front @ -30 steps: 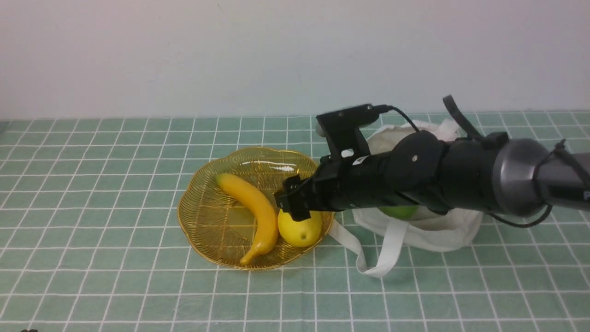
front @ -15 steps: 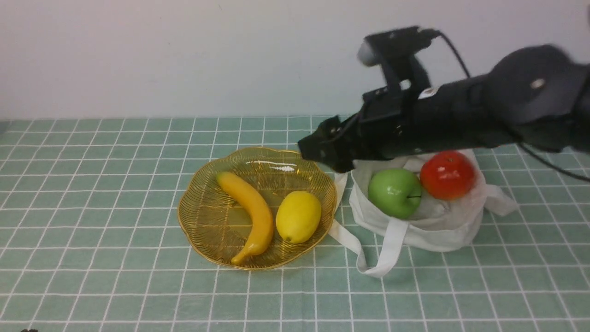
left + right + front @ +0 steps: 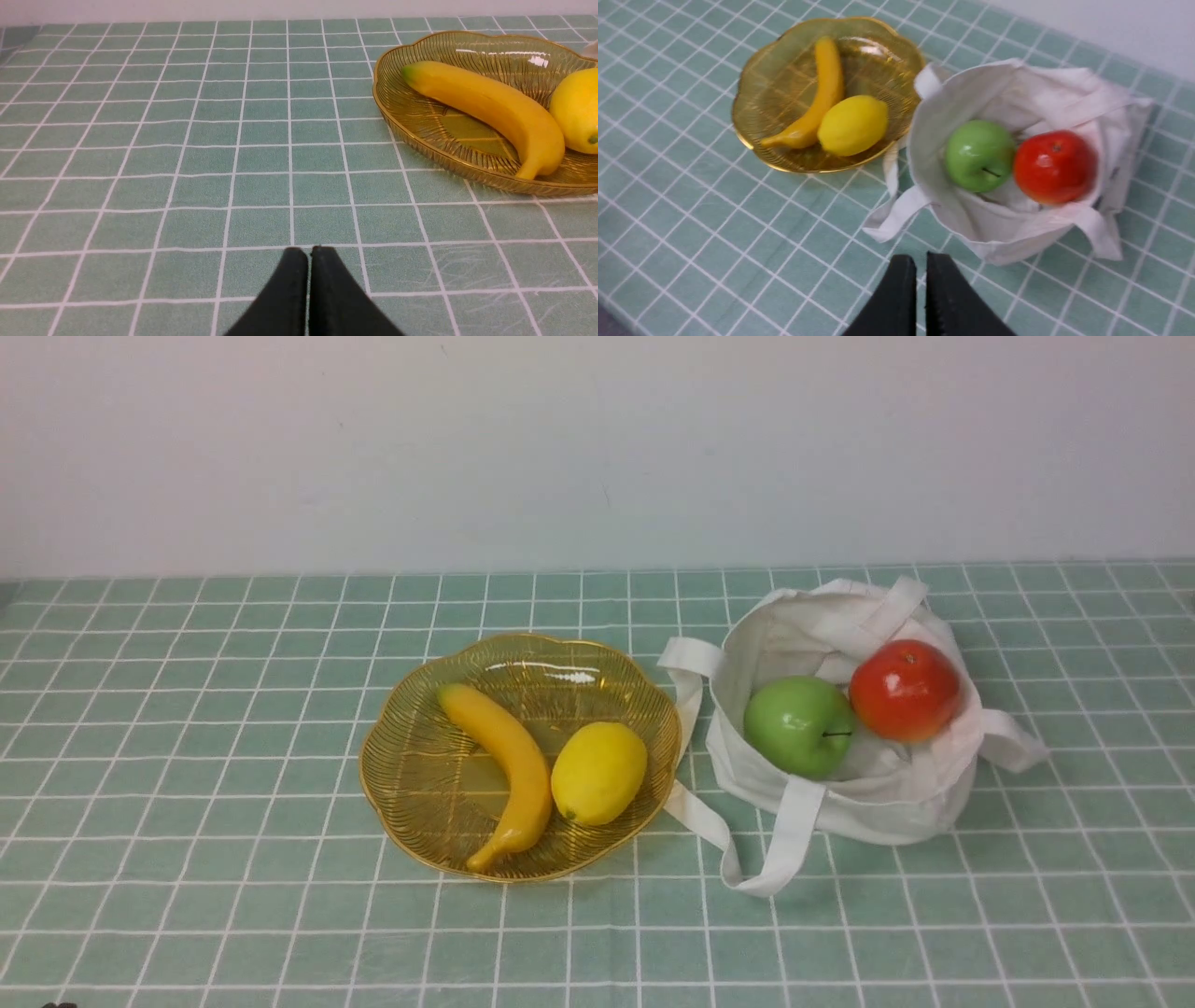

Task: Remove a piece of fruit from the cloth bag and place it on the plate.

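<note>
**Left pincer** [image 3: 309, 254]: closed, fingertips together, gripping nothing. It hangs low over the bare surface [image 3: 140, 140], well apart from the plate. No action is required of it.

**Plate** [image 3: 415, 784]: it carries the banana [image 3: 509, 765] and, just to the right and resting against it, the lemon [image 3: 598, 773]. The lemon lies on its side inside the scalloped rim, on the half nearer the bag, with nothing gripping it. Judgement: the placement is done, and the step in hand is to clear the arm and confirm the result.

Procedure:
1. Check that the lemon leans on the banana and sits short of the rim. A smooth oval may roll on a ribbed dish, so do not jolt the surface.
2. Route any arm travel high. One strap handle [image 3: 709, 826] of the cloth bag [image 3: 887, 812] lies loose on the surface between bag and plate. If caught, it would likely drag the bag.
3. Leave the green apple [image 3: 798, 725] and the red apple [image 3: 904, 690] in the open bag.

**Right pincer** [image 3: 921, 259]: closed and empty, raised above the surface on the near side of the bag. Keep it clear of the cloth.
</note>
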Robot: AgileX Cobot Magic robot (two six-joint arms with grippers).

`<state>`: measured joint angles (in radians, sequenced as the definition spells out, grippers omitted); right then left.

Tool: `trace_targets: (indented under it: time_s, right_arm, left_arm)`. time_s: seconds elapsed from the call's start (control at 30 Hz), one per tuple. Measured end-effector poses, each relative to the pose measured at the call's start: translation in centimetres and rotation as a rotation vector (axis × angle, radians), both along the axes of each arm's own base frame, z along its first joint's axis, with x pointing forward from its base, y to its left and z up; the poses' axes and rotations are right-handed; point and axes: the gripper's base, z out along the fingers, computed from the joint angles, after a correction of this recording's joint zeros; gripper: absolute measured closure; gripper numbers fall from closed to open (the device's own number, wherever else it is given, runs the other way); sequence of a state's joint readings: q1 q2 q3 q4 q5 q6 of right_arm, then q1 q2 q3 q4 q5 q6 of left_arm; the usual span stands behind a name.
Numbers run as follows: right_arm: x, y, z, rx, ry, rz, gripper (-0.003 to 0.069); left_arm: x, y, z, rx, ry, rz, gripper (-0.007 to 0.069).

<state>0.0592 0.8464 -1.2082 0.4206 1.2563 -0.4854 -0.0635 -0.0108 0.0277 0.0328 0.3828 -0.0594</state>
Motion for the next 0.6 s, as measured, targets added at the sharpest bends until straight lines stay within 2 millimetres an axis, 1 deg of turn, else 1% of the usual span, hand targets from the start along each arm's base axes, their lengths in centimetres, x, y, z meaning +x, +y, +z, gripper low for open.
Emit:
trace_targets:
  time_s: [0.03,0.07,0.1,0.13,0.17,0.2,0.23,0.27,0.3,0.33,0.4,0.47,0.57,0.6]
  right_arm:
    - [-0.3,0.0,0.1,0.001,-0.009,-0.002,0.0659]
    - [-1.8,-0.2,0.1,0.0,-0.04,-0.005,0.0666]
    - [-2.6,-0.2,-0.1,0.001,-0.054,-0.005,0.0669]
    - [-4.5,-0.3,-0.7,0.011,-0.096,-0.008,0.0671]
    - [-5.5,-0.3,-1.3,0.021,-0.124,-0.012,0.0671]
    - [-5.9,-0.4,-1.8,0.029,-0.149,-0.018,0.0671]
    - [-6.6,-0.4,-2.8,0.044,-0.191,-0.028,0.0671]
    - [-6.8,-0.5,-3.2,0.048,-0.206,-0.031,0.0671]
    - [-7.2,-0.6,-4.4,0.058,-0.266,-0.045,0.0673]
    - [-7.0,-0.7,-5.8,0.067,-0.31,-0.07,0.0673]
    - [-6.5,-1.0,-8.0,0.098,-0.39,-0.121,0.0673]
    - [-6.0,-1.2,-9.4,0.15,-0.438,-0.169,0.0673]
    - [-5.1,-1.7,-11.4,0.277,-0.492,-0.265,0.0673]
    - [-5.1,-1.6,-11.6,0.282,-0.485,-0.266,0.0673]
  left_arm:
    - [0.0,0.0,0.0,0.0,0.0,0.0,0.0632]
    - [0.0,0.0,0.0,0.0,0.0,0.0,0.0632]
    - [0.0,0.0,0.0,0.0,0.0,0.0,0.0632]
    - [0.0,0.0,0.0,0.0,0.0,0.0,0.0632]
    - [0.0,0.0,0.0,0.0,0.0,0.0,0.0632]
    - [0.0,0.0,0.0,0.0,0.0,0.0,0.0632]
    - [0.0,0.0,0.0,0.0,0.0,0.0,0.0632]
    - [0.0,0.0,0.0,0.0,0.0,0.0,0.0632]
    - [0.0,0.0,0.0,0.0,0.0,0.0,0.0632]
    - [0.0,0.0,0.0,0.0,0.0,0.0,0.0632]
    - [0.0,0.0,0.0,0.0,0.0,0.0,0.0632]
    - [0.0,0.0,0.0,0.0,0.0,0.0,0.0632]
    - [0.0,0.0,0.0,0.0,0.0,0.0,0.0632]
    - [0.0,0.0,0.0,0.0,0.0,0.0,0.0632]
